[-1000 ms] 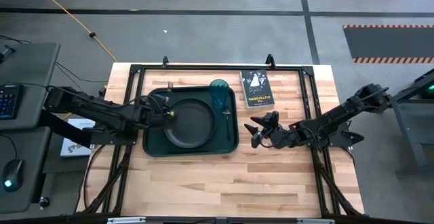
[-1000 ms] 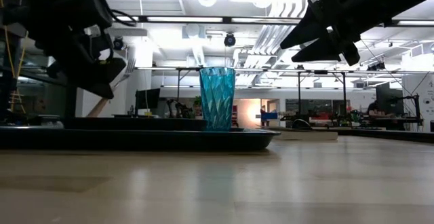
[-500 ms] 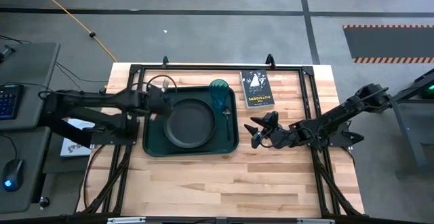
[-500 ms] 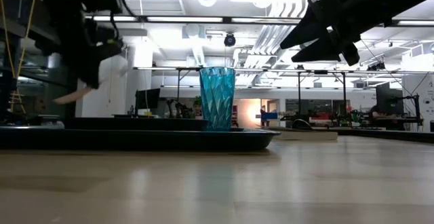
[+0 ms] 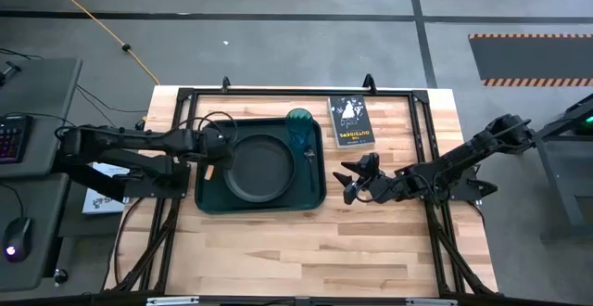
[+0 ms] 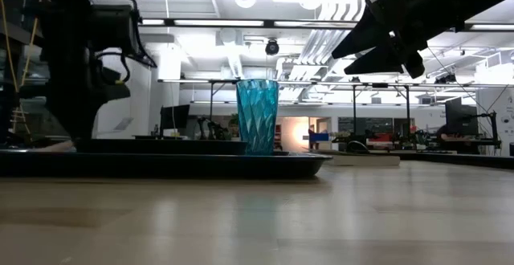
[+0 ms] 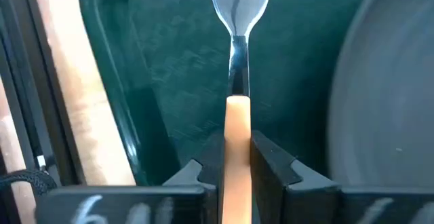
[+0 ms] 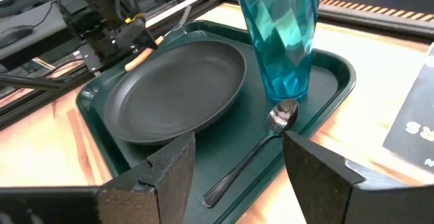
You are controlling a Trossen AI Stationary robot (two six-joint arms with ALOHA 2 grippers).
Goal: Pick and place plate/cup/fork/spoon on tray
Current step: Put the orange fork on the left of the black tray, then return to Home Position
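The dark green tray (image 5: 206, 195) lies on the table's left half. On it are the black plate (image 5: 258, 167), the teal cup (image 5: 299, 122) standing at the far right corner, and the spoon (image 5: 309, 163) along the right side. My left gripper (image 5: 211, 158) is low over the tray's left strip, beside the plate, shut on the fork (image 7: 237, 61) with the orange handle. My right gripper (image 5: 350, 182) is open and empty above the table, right of the tray; its wrist view looks at the plate (image 8: 180, 91), cup (image 8: 281, 34) and spoon (image 8: 251, 149). My left gripper pinches the fork's orange handle (image 7: 237, 125) between its two fingers. The fork lies along the fingers, and its silver end (image 7: 241, 0) points out past the fingertips over the tray floor. Whether that end touches the tray, I cannot tell.
A small black book (image 5: 350, 122) lies on the table right of the tray's far corner. A black metal frame (image 5: 422, 130) runs around the table top. Bare wood lies between the tray and the table's near edge.
My left gripper has carried the fork from over the plate's left rim toward the table's left edge and down onto the tray's left strip. In the low view the fork's handle has dropped from well above the tray to near its rim.
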